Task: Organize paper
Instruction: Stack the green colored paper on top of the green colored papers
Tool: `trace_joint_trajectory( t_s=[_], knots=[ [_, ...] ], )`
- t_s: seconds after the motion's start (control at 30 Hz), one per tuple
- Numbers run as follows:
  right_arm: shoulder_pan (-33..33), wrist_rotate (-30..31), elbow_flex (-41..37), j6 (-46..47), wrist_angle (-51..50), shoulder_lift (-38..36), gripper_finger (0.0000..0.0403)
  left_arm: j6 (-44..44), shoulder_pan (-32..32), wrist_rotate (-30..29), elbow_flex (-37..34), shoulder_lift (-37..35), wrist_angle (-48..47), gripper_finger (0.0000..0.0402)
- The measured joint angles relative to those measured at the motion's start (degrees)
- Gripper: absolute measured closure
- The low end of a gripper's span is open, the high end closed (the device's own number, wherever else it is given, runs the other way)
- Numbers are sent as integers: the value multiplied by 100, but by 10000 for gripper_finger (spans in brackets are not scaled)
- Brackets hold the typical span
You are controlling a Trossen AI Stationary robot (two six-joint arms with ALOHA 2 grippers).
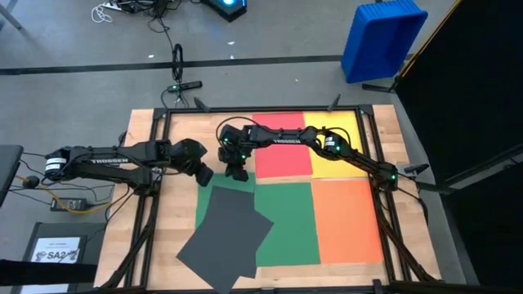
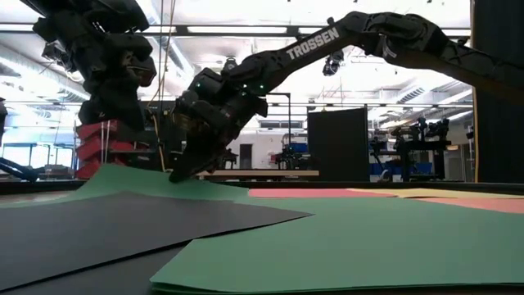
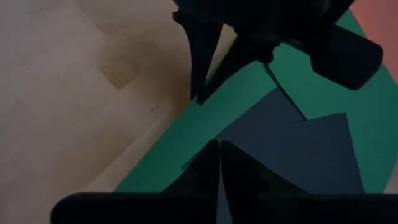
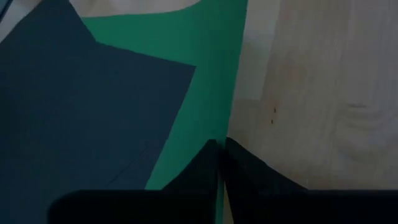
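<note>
Near edge of table (image 1: 139, 245): 2 dark grey sheets (image 1: 225, 237) lie skewed, overlapping, on 2 green sheets lying side by side. Beside green: orange sheet (image 1: 347, 220). Farther back: red sheet (image 1: 282, 147), yellow sheet (image 1: 339, 147), flat, edges meeting.

Right gripper (image 1: 237, 173) down at one green sheet's far edge, fingers pinched together on that edge; low view shows the corner lifted off the wood. Left gripper (image 1: 203, 175) just beside it, fingers closed, holding nothing visible.

Judgement: paper light, thin, floppy, slides readily on wood and on other sheets; creases if dragged. Best grasped at a free edge or corner.
</note>
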Motion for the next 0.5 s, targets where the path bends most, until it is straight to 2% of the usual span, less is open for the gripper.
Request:
trace_joint_trajectory(
  t_s=[0.13, 0.23, 0.5],
  knots=[
    [0, -2, 0, 2, 3, 0, 403, 222, 0, 50, 0, -7, -50, 400],
    [7, -2, 0, 0, -12, -11, 403, 681, 11, 90, 0, 2, -38, 383],
    [78, 2, 369, -26, -161, -35, 403, 1728, 251, 154, 0, 369, -89, 268]
  ],
)
